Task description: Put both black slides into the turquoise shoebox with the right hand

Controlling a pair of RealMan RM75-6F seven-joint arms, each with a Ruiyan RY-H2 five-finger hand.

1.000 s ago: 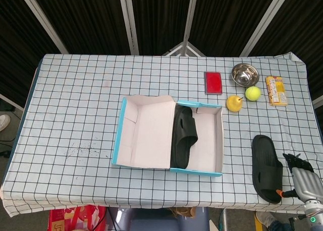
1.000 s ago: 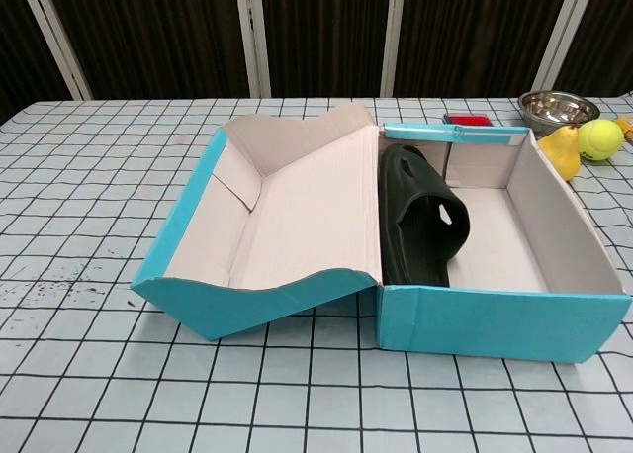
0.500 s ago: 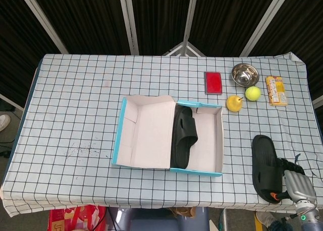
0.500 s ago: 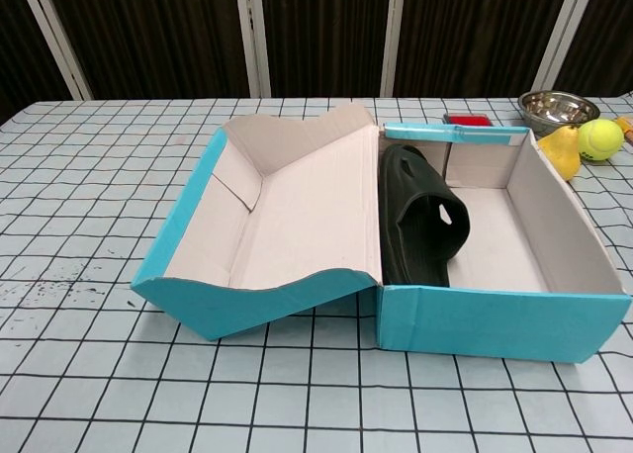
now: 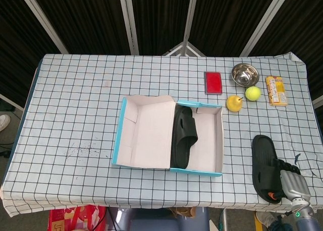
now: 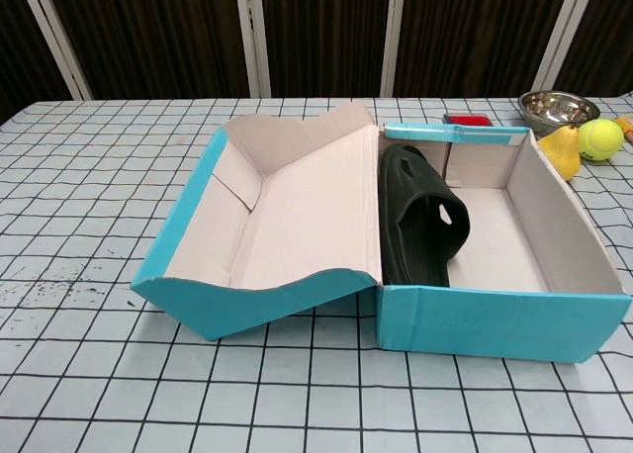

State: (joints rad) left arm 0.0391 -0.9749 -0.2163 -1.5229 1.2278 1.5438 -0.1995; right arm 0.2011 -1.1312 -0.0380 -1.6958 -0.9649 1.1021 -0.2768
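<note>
Turquoise shoebox [image 5: 199, 172] sits open near the middle of the checked counter [image 5: 75, 105], its lid [image 5: 144, 132] folded out flat on the side away from the fruit. One black slide [image 5: 182, 136] stands on its edge inside the box, leaning against the inner wall where lid and box meet; the chest view shows it propped upright there. Second black slide [image 5: 265, 166] lies flat on the counter, sole down, well apart from the box on its far side from the lid, close to the counter's front edge. Right hand [image 5: 288, 176] rests against the near end of this second slide, fingers touching its outer edge; whether they actually grip it cannot be told. Left hand not visible in either view. Beyond the box: red case [image 5: 213, 82], steel bowl [image 5: 244, 74], tennis ball [image 5: 253, 93], yellow pear [image 5: 233, 103], snack packet [image 5: 276, 90].
</note>
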